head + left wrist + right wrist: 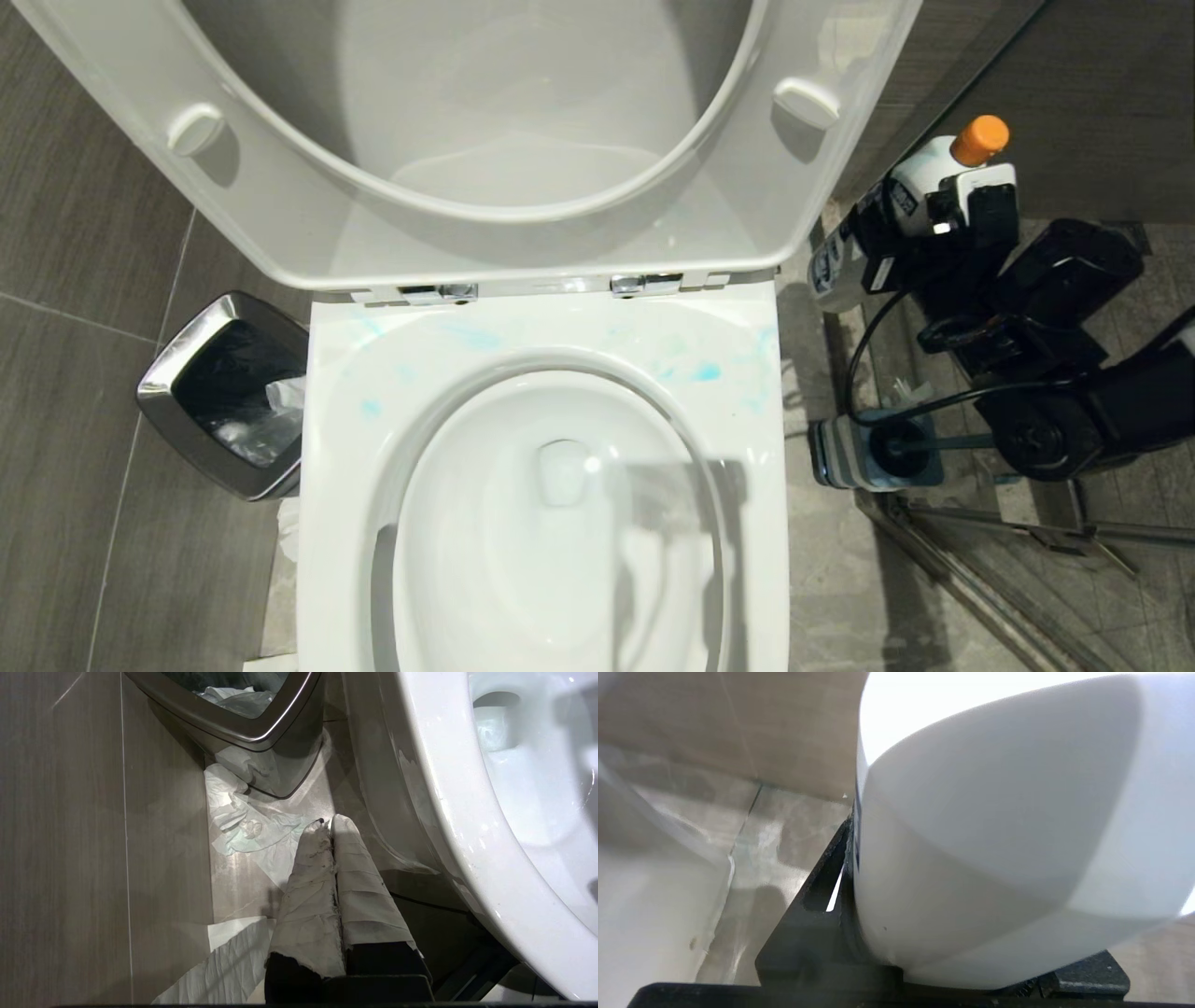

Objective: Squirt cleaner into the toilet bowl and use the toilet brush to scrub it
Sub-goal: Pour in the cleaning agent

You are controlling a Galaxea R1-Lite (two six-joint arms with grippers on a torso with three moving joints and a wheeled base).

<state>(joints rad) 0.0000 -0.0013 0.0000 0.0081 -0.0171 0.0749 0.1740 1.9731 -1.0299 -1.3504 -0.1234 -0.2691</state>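
Note:
The toilet bowl (336, 485) fills the middle of the head view, its seat and lid (280, 215) raised; blue smears (705, 371) mark the back rim. To its right my right gripper (934, 219) is shut on the cleaner (920, 177), a white bottle with an orange cap (980, 140), held tilted above the floor. In the right wrist view the cleaner (994, 835) fills the frame against a black finger (817, 896). The toilet brush (952, 441) stands in its blue-grey base (840, 457) below that arm. My left gripper (331, 823), wrapped in white tape, hangs shut and empty beside the bowl (444, 812).
A square steel bin (177, 373) with a dark liner stands left of the bowl, also seen as the bin (261, 728) near my left gripper. Crumpled paper (243, 826) lies on the grey tiled floor by it. A glass shower partition and its metal track (980, 569) run along the right.

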